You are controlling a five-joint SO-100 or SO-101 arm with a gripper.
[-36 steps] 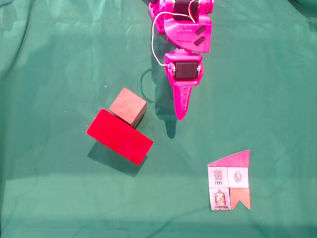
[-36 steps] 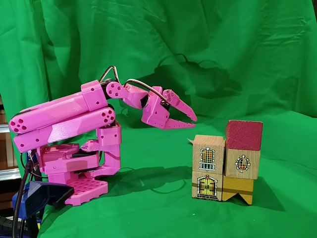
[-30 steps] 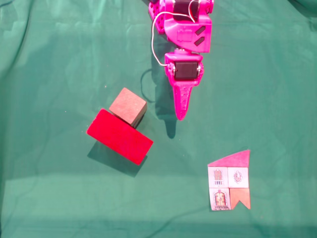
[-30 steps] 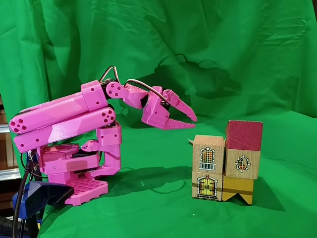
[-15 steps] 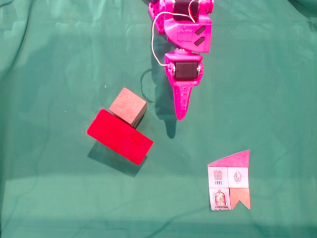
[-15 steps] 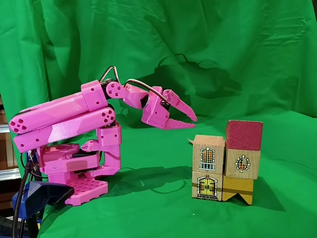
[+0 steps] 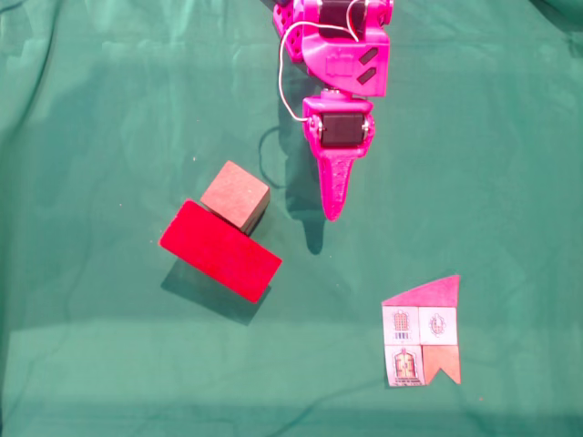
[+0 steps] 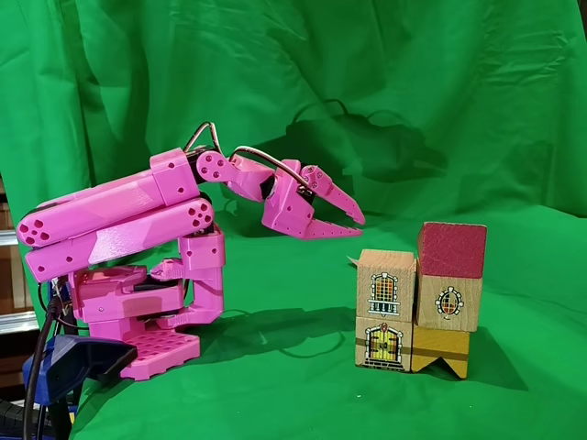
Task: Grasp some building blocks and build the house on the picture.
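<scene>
In a fixed view from above, a long bright red block lies diagonally on top of another block. A dull brown cube touches its upper edge. My magenta gripper points down the view, to the right of the cube and apart from it. The picture, a small house card, lies at the lower right. In a fixed view from the side, the blocks stand as a house: a red-topped stack beside a stack with window and door faces. My gripper hangs above and left of it, shut and holding nothing.
The arm's pink base stands at the left in the side view, with a blue clamp below it. A white cable loops beside the wrist. Green cloth covers the table and backdrop.
</scene>
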